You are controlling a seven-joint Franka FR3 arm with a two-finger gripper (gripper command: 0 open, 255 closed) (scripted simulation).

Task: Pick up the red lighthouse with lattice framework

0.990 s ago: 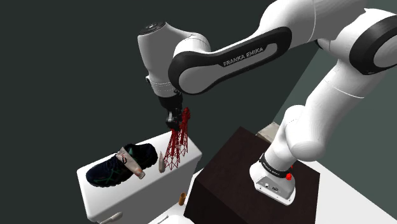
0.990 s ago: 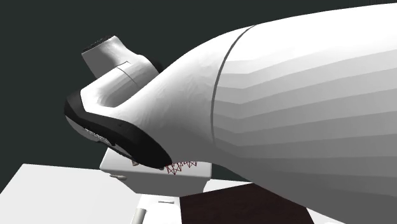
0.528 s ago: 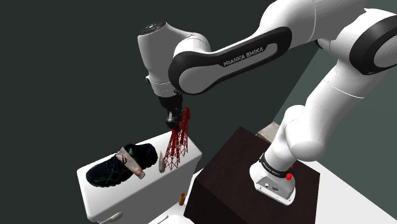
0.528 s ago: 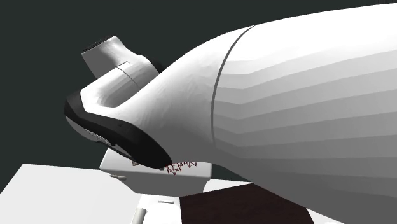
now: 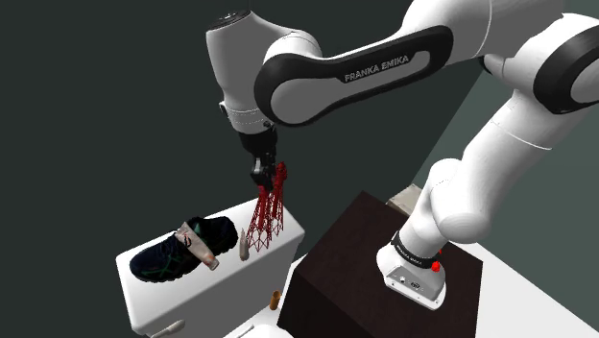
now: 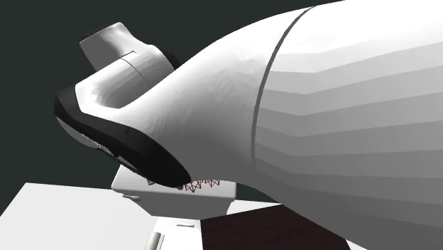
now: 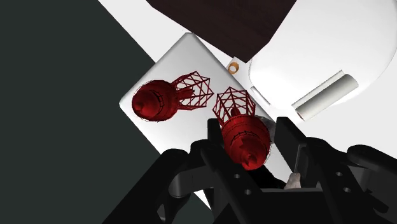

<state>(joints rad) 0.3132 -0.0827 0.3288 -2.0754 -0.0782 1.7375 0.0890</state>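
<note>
In the wrist view a red lighthouse (image 7: 245, 139) with a lattice frame sits between my black fingers (image 7: 214, 137), its round head clasped and its lattice base pointing away from the hand. A second, like red lighthouse (image 7: 159, 100) stands beside it on the white box (image 7: 172, 137). The shoulder view has my gripper (image 5: 264, 176) at the top of the red lattice lighthouse (image 5: 267, 213), over the right end of the white box (image 5: 168, 293). A strip of red lattice (image 6: 202, 186) peeks out under the arm in the second exterior view.
A dark blue shoe (image 5: 182, 252) lies on the white box, with a small beige object (image 5: 243, 253) between it and the lighthouse. The dark brown stand (image 5: 360, 264) is close to the box's right. A small orange ring (image 7: 233, 66) and a white cylinder (image 7: 324, 95) lie beyond the box.
The arm has risen a little, and the gripper has gone up slightly with the lighthouse in it. The shoe and the beige object have not moved.
</note>
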